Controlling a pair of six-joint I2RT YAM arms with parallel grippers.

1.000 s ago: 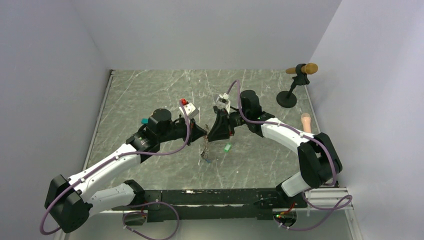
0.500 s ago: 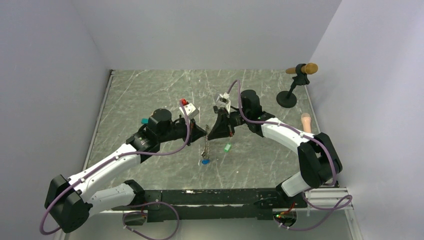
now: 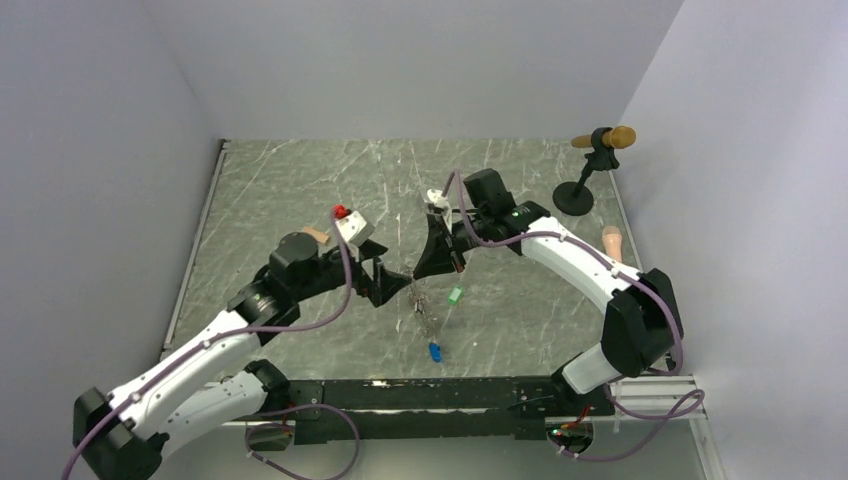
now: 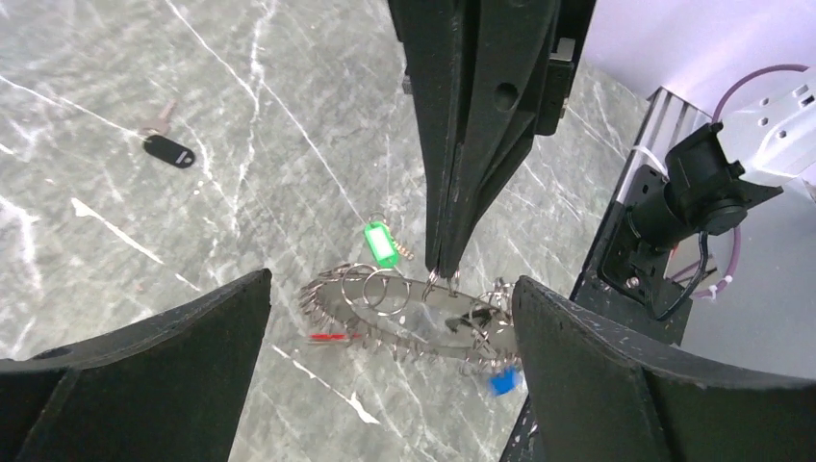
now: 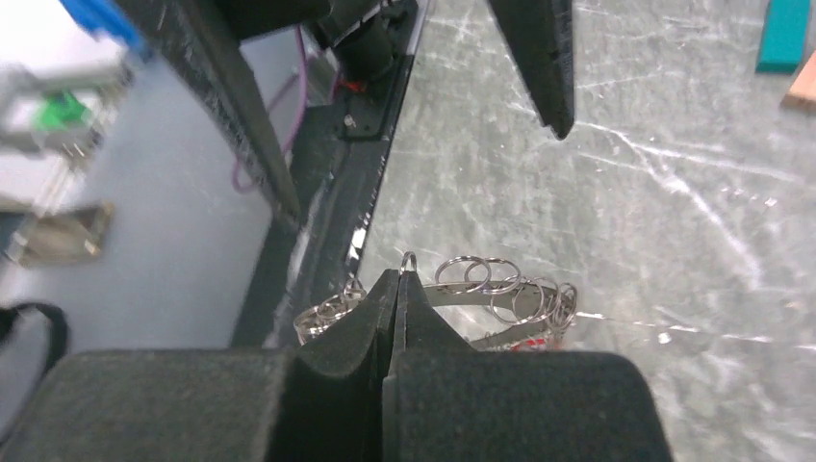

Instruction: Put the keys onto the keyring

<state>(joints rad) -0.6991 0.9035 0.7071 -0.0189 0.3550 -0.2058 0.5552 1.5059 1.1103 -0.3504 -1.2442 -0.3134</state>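
Note:
My right gripper [image 3: 424, 270] is shut on the top edge of the keyring [image 3: 424, 300], which hangs from it just above the table. From the left wrist, the keyring [image 4: 414, 313] shows as a flat metal loop fringed with small rings, pinched by the right fingers [image 4: 452, 173]. A blue key [image 3: 435, 351] dangles from the ring's near side. The green key [image 3: 455, 295] lies on the table right of the ring, apart from it. My left gripper [image 3: 390, 281] stands wide open left of the ring, touching nothing. In the right wrist view my right gripper [image 5: 399, 277] is pressed shut on the keyring [image 5: 500, 294].
A black key [image 4: 165, 149] lies on the marble farther off. Teal [image 5: 784, 34] and tan [image 5: 803, 91] blocks lie beside the left arm. A black stand [image 3: 590, 170] with wooden pieces is at the back right, with a tan peg [image 3: 612, 240] nearby. The base rail [image 3: 450, 390] runs along the near edge.
My left gripper has opened, let go of the keyring and drawn back slightly to the left. The ring now hangs from the right gripper alone, and the blue key has swung toward the near edge.

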